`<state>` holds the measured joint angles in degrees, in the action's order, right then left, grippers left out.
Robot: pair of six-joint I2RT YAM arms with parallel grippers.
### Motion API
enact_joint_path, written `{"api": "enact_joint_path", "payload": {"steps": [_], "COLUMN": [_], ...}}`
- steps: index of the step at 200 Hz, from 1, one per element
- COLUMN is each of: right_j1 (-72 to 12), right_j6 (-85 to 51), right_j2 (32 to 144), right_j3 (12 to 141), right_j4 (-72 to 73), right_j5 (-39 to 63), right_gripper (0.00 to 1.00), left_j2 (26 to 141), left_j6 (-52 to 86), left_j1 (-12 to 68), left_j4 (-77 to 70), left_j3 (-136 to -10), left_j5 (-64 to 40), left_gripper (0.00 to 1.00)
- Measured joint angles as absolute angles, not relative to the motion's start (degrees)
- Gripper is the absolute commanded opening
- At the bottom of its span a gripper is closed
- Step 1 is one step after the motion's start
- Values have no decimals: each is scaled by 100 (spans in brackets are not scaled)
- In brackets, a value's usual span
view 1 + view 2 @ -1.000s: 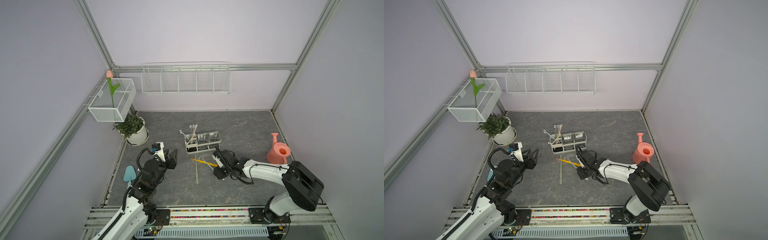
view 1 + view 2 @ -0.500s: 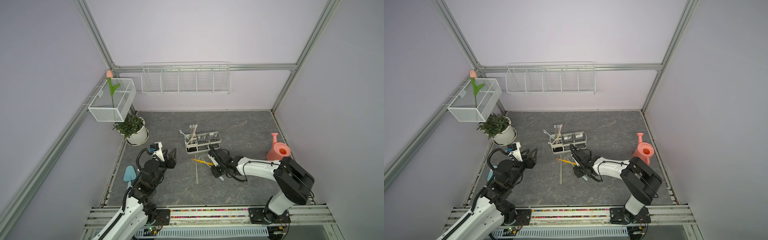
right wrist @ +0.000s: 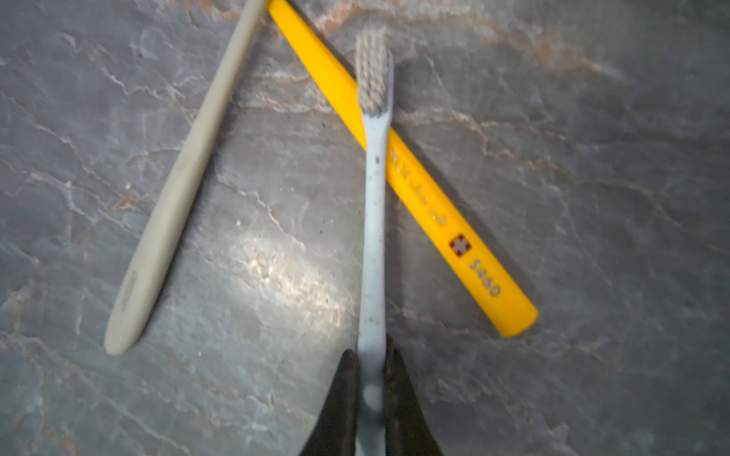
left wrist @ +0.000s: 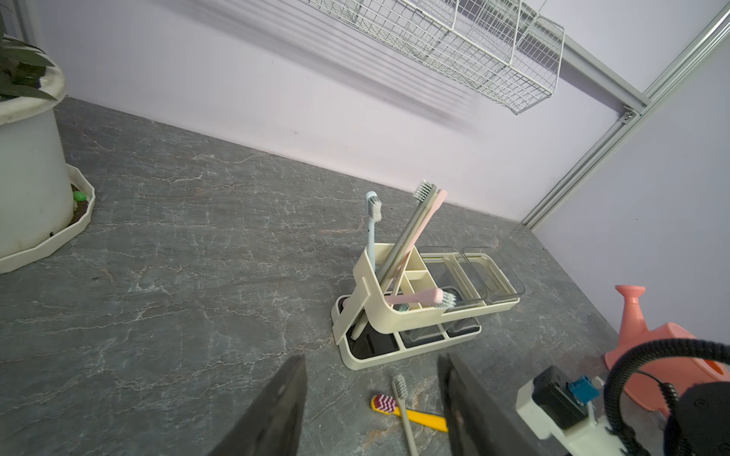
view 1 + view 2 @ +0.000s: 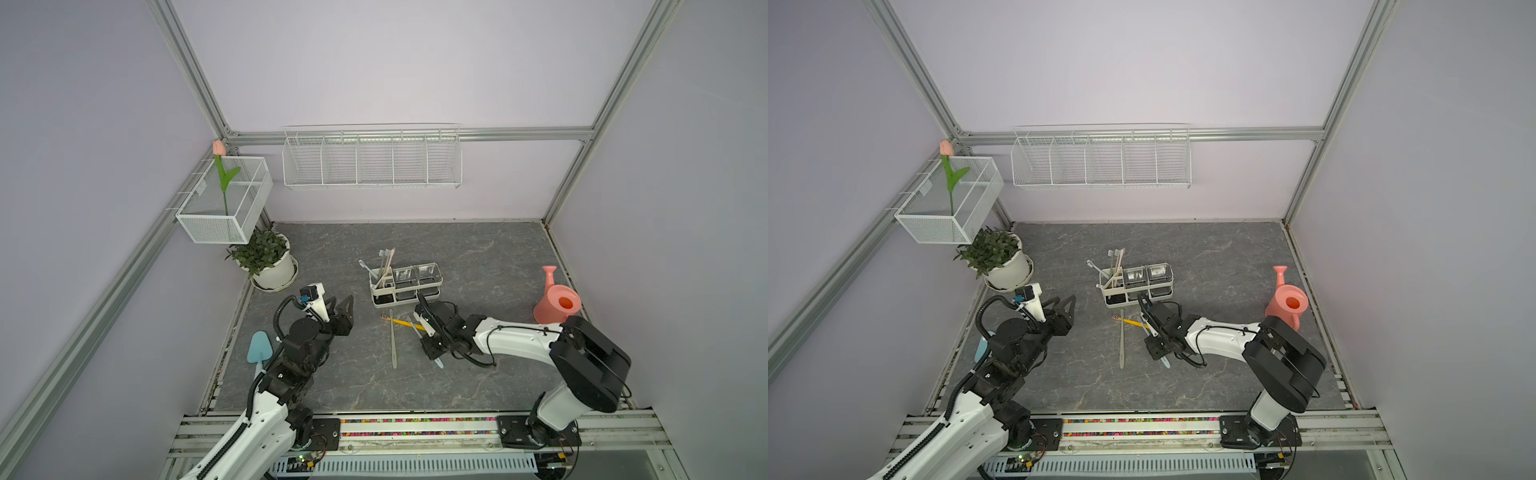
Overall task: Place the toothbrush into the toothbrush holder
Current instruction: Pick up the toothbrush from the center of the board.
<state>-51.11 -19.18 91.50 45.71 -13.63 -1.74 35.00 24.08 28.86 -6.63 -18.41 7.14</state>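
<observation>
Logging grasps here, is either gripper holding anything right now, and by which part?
The right gripper is shut on the pale blue toothbrush, gripping its handle with the bristle head free. The left gripper is open and empty.

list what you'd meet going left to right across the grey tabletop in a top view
leafy green plant in a round white pot → left arm's open black pincer → oblong cream-white toothbrush holder → salmon-pink plastic watering can

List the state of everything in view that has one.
blue toothbrush, handle clamped by right gripper, head across yellow toothbrush.
right gripper, shut on blue toothbrush.
left gripper, open, empty.
yellow toothbrush, lying flat under blue one.
grey toothbrush, lying flat.
toothbrush holder, upright, brushes in cream bin, clear cups empty.
watering can, upright.
</observation>
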Motion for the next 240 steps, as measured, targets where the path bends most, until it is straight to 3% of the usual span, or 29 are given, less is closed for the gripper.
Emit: {"api": "enact_joint_path", "payload": {"steps": [37, 80, 159, 240], "right_j1": [-5116, -5116, -5116, -5116], "right_j6": [-2053, -2097, -2005, -1944], "right_j2": [8547, 7999, 7832, 7948], "right_j3": [4545, 4952, 5572, 5743], "right_j4": [-1520, -1557, -1540, -1520], "right_j5": [-165, -270, -685, -657], "right_gripper": [7, 7, 7, 7], "left_j2": [3653, 4167, 5566, 6139], "left_j6": [2545, 2976, 3677, 3817], "left_j1": [2886, 2882, 2882, 2882], "left_j4": [-742, -701, -827, -1343], "left_j3": [-1868, -2497, -3267, -3352], "left_j5": [390, -836, -2303, -2646], "left_gripper": [60, 60, 60, 60]}}
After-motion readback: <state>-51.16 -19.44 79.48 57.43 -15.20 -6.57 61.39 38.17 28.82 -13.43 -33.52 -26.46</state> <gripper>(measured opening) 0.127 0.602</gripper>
